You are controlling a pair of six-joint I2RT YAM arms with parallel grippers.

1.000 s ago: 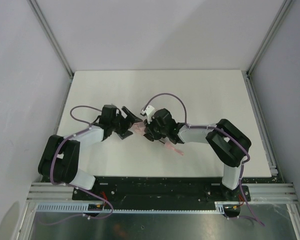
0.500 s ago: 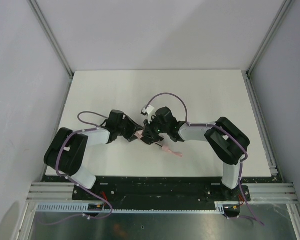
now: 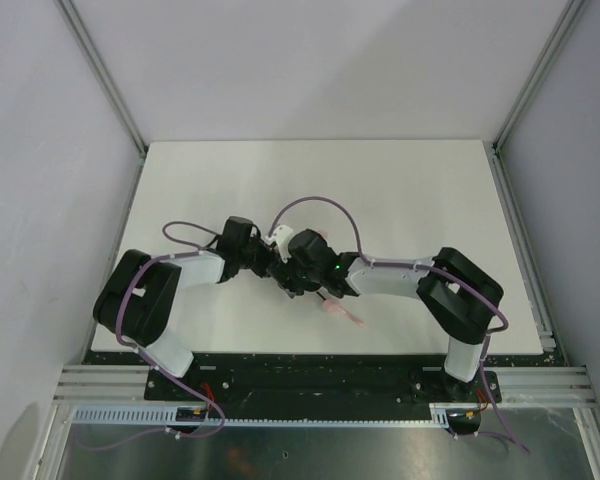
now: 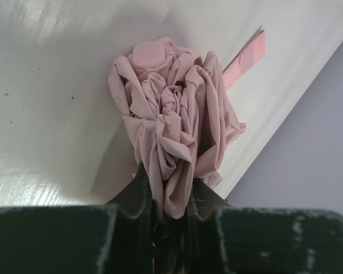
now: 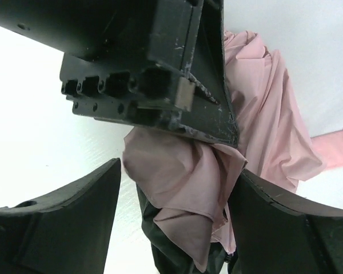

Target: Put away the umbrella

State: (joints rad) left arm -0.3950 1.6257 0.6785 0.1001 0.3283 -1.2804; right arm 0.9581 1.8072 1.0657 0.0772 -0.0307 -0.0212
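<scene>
Pink cloth marks the nearest thing on the white table. From the top view we note a slim pink end of the umbrella poking out below the right forearm, close to the table's near edge and a little right of its middle. Whether this end is the handle or a strap, we cannot tell from above.

Just beyond it, both wrists meet over the middle of the table, nearer its near edge than its far one, and they hide most of the umbrella.

Left gripper: nearly closed, jaws pinching a gathered fold of the canopy cloth. The crumpled bundle runs away from the jaws to a round pink cap. A flat pink strap lies on the table past the bundle.

Right gripper: jaws spread wide, one finger on each side of the hanging cloth. We see no pinch there, and the cloth bunches loosely between them, under the left gripper's black body.

The far half of the table shows bare white.
</scene>
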